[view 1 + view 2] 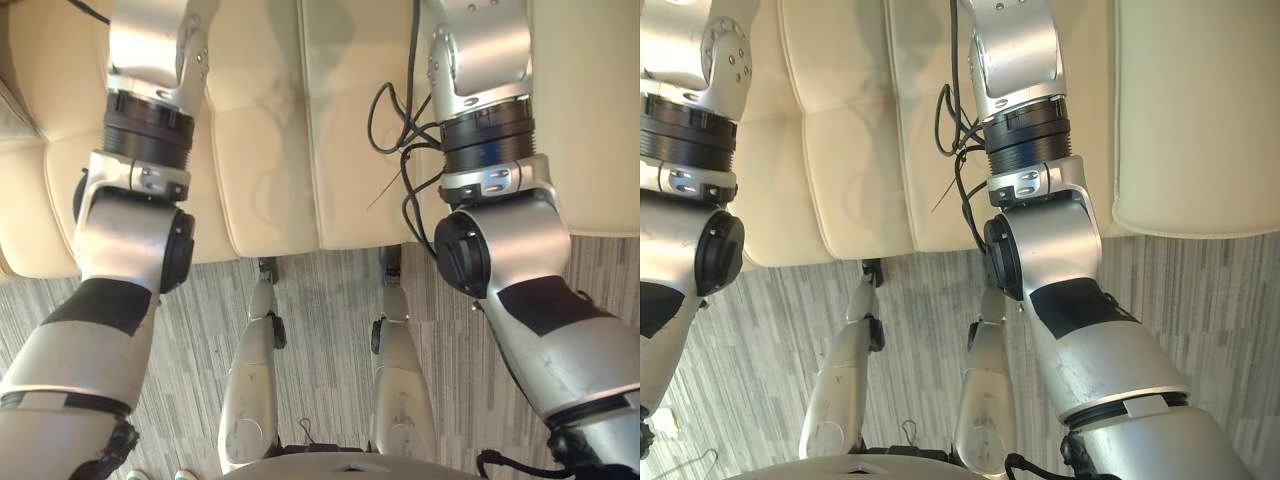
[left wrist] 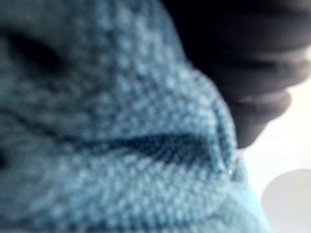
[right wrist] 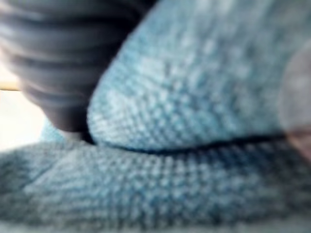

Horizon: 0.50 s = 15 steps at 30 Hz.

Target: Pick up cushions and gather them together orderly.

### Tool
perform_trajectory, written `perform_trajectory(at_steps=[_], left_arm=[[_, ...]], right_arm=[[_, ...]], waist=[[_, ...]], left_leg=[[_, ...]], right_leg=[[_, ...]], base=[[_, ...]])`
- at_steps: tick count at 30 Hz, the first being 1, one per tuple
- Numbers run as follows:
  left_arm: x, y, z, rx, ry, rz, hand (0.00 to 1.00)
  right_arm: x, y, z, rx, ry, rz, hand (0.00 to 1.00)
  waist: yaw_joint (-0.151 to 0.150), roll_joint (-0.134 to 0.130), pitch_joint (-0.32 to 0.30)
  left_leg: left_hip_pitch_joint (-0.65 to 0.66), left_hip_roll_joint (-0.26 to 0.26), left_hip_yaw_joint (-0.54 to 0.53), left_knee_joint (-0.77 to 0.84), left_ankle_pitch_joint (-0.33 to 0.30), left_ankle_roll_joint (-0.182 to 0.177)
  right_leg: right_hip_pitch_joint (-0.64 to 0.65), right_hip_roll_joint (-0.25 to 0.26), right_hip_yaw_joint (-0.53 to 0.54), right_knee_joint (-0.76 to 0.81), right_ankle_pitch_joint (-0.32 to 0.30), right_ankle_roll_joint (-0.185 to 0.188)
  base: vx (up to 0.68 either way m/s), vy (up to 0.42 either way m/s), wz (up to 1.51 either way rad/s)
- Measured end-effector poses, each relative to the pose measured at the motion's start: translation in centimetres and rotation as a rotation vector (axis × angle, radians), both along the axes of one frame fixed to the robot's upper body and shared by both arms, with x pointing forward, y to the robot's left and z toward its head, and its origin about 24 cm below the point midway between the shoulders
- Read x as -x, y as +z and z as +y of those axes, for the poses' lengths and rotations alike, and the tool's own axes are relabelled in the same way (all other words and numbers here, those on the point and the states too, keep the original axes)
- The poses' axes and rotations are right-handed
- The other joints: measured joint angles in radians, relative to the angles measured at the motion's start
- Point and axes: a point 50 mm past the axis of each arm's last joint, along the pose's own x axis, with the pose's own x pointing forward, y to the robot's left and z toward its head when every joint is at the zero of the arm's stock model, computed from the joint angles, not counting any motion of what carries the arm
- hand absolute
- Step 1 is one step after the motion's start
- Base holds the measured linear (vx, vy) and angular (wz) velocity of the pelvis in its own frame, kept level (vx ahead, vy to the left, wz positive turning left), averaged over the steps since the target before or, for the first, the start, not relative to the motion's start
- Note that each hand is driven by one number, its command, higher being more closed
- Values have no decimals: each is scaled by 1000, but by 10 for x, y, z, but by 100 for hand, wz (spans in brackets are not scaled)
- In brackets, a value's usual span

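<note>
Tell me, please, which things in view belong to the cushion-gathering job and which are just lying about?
Job: blue knitted cushion, close against the left robot hand and the right robot hand.
Just there: cream sofa; grey striped carpet.

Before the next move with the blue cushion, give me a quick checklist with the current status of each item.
1. Blue knitted cushion close against the left hand: ok, the knit lies right beside its dark cover.
2. Blue knit close against the right hand: ok, same closeness.
3. Firm hold by either hand: cannot tell.
4. Both hands on one cushion or on two: cannot tell; the right wrist view shows a dark crease between two blue surfaces.
5. Work is over the cream sofa, not over the carpet: ok, both arms reach across the seat.
</note>
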Motion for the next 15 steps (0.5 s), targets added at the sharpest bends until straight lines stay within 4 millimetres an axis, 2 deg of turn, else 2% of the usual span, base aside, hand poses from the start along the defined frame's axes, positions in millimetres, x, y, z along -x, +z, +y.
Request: perform_trajectory(at_steps=[5, 7, 9, 10, 11, 12, 13, 15], left_arm=[[-12, -12, 2, -15, -4, 82, 0], [-23, -33, 1, 9, -34, 144, 0], [-37, -68, 2, 40, -65, 246, 0], [-40, -74, 2, 50, -74, 266, 0], [-48, -99, 2, 90, -114, 344, 0], [-51, -109, 1, 110, -132, 373, 0], [-55, -126, -1, 152, -173, 423, 0], [-57, -145, -5, 191, -211, 467, 0]], right_arm=[[-16, -14, -7, 6, 24, 94, 0], [-23, -26, -12, 21, 51, 136, 0], [-34, -46, -22, 13, 78, 205, 0], [-35, -49, -24, 11, 82, 217, 0], [-38, -57, -28, 5, 99, 245, 0], [-38, -58, -29, 6, 99, 250, 0], [-38, -59, -31, 3, 101, 256, 0], [-34, -59, -35, -11, 111, 231, 0]], waist=[[2, 0, 1], [0, 0, 1], [-2, 0, 1], [-3, 0, 1], [-5, -1, 21], [-5, -2, 36], [-6, -3, 63], [-6, -4, 67]], left_leg=[[-62, 3, 4, 0, 25, -12], [-85, 9, 8, 0, 25, -12], [-110, 13, 15, 0, 23, -14], [-116, 14, 17, 0, 17, -18], [-134, 17, 36, 0, -10, -22], [-139, 18, 45, 0, -11, -23], [-148, 20, 62, 0, -11, -23], [-174, 21, 66, 0, -9, -22]], right_leg=[[-68, 1, -9, 23, 0, 0], [-104, 5, -6, 51, -5, -1], [-149, 8, -6, 91, -26, -7], [-158, 9, -5, 98, -27, -5], [-190, 9, 4, 120, -28, 0], [-196, 8, 8, 121, -27, 0], [-209, 6, 13, 122, -24, 2], [-237, 6, 14, 126, -20, 6]], base=[[-4, 35, 2], [-19, 29, -6], [-32, 27, -3], [-40, 21, -2], [-35, 14, -1], [-50, 5, -3], [-37, -10, -4], [-14, -18, -6]])
